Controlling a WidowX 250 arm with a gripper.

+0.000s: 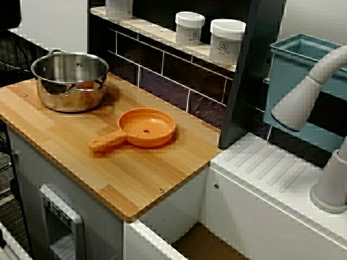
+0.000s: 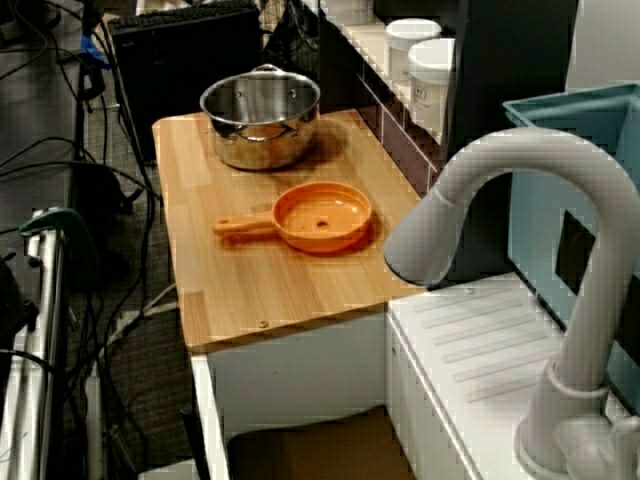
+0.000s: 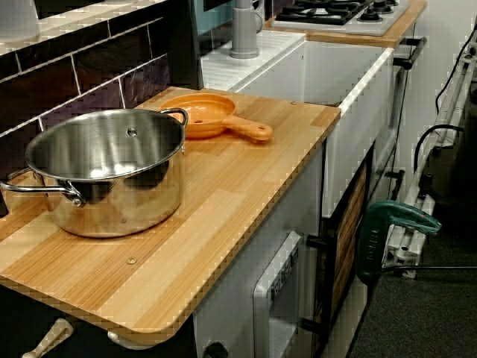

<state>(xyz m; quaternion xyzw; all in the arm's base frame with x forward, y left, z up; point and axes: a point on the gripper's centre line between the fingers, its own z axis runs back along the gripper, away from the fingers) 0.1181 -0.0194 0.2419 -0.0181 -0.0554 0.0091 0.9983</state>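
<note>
**Pan and pot on the counter**

The orange pan lies flat at the middle of the counter, apart from the steel pot. Its handle points to the front edge, free on all sides. No gripper shows in any view, so its finger state cannot be told.

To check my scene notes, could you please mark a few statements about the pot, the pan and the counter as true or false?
The orange pan lies on the wooden counter. True.
The steel pot has a lid on. False: it stands open, with no lid.
The pan sits inside the pot. False: it lies beside the pot, apart from it.
White jars stand on the ledge behind the counter. True.
The jaws grip the pan's handle. False: no gripper shows in any view.
</note>
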